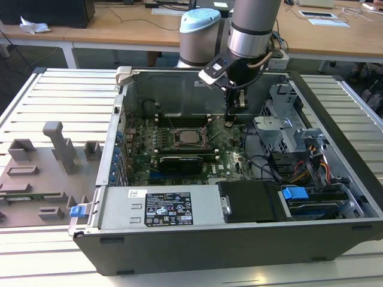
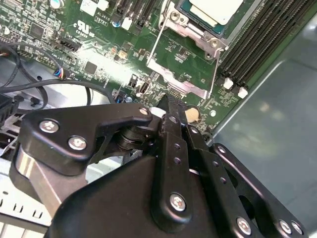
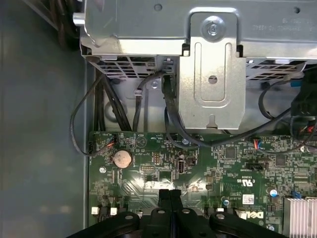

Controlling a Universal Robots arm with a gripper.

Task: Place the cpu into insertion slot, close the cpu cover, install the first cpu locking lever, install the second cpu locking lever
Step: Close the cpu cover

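Exterior view, left to right: grey fixture blocks (image 1: pixel 60 146) sat on the slatted worktop (image 1: pixel 48 95), just beside the open computer case (image 1: pixel 197 245). A labelled power supply (image 1: pixel 167 208) lay along the case's near wall, with the green motherboard (image 1: pixel 143 158) behind it.

The cpu (image 1: pixel 191 136) was seated in the insertion slot (image 1: pixel 179 139) mid-board, pale metal top up. The arm (image 1: pixel 254 24) came down into the case, with the jaws low over the board to the exterior view's right of the slot and apart from the cpu. The metal drive cage (image 1: pixel 287 128) was further right.

In the second wrist view, the cpu (image 2: pixel 215 9) was in the insertion slot (image 2: pixel 181 20). The cpu cover (image 2: pixel 185 88) was swung off it, not closed, and green board showed through its window. The long black memory slots (image 2: pixel 257 49) ran beside the slot.

The jaws were pressed together with nothing between them. The fingertips (image 2: pixel 171 106) were right at the cover's free edge; I could not tell if they touched it.

In the first wrist view, the 2 fingertips (image 3: pixel 165 198) met along a thin seam over the board. A coin cell (image 3: pixel 122 158) was near them, with black cables (image 3: pixel 84 119) and the drive cage (image 3: pixel 213 74) beyond.
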